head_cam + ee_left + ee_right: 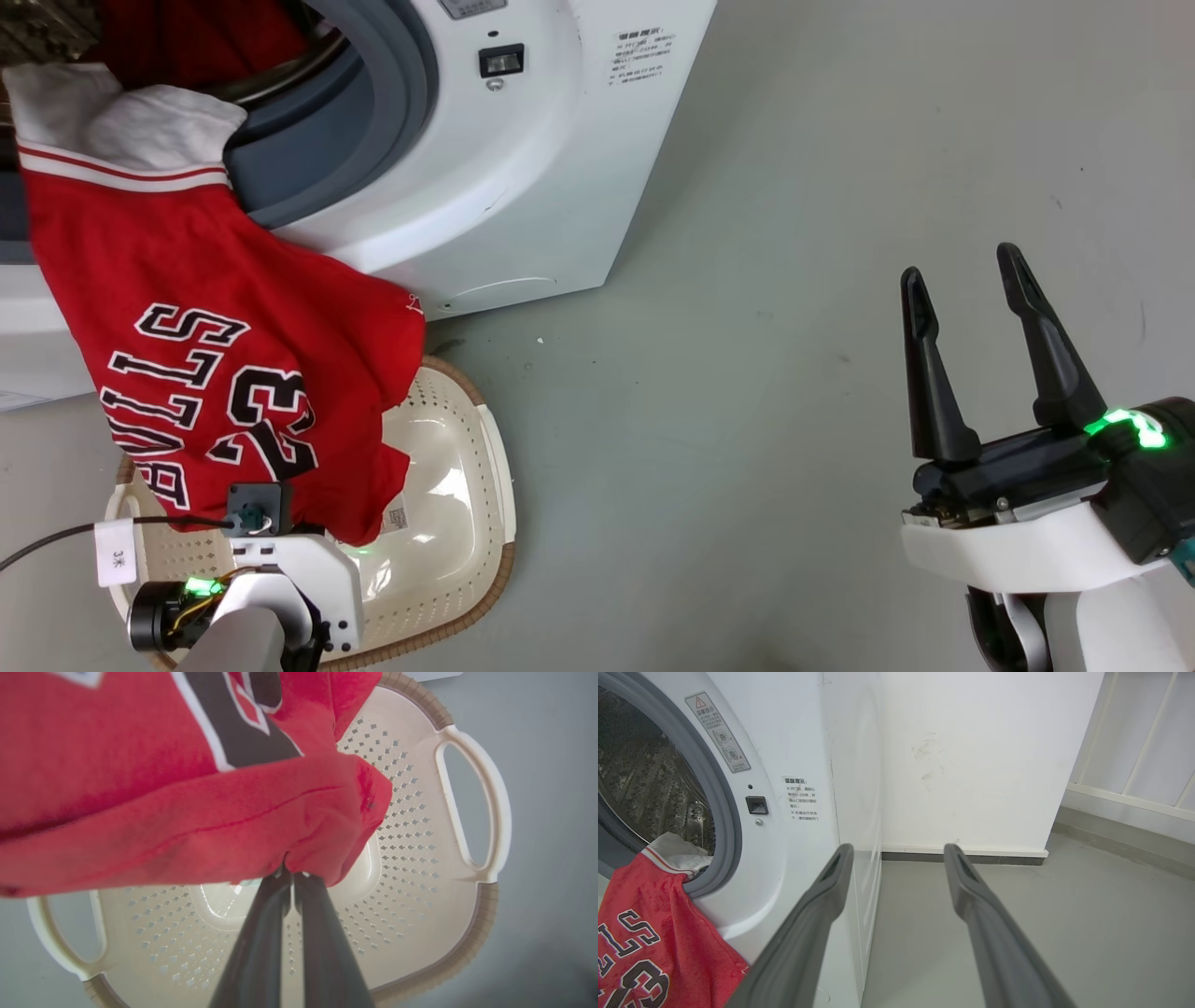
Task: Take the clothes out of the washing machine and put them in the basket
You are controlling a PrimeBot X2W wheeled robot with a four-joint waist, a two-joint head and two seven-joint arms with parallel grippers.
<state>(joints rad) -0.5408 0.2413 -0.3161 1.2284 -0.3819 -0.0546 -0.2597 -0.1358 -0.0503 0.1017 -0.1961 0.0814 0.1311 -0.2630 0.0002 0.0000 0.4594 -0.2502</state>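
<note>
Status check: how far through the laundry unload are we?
Done: nothing lies loose in the cream perforated plastic basket yet. In hand: the left claw is shut on the red lettered jersey's lower edge above the basket, its white top draped on the white washing machine's grey gasket. Left: release it, then fetch the red cloth deeper in the drum; the right claw is open.

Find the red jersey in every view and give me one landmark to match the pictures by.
Head view: the jersey hangs at left, from the porthole of the washing machine down over the basket.
Left wrist view: it covers the upper left, its edge pinched by the left gripper.
Right wrist view: lower left corner, draping from the porthole.
Shared landmark: its black, white-edged lettering.
</note>
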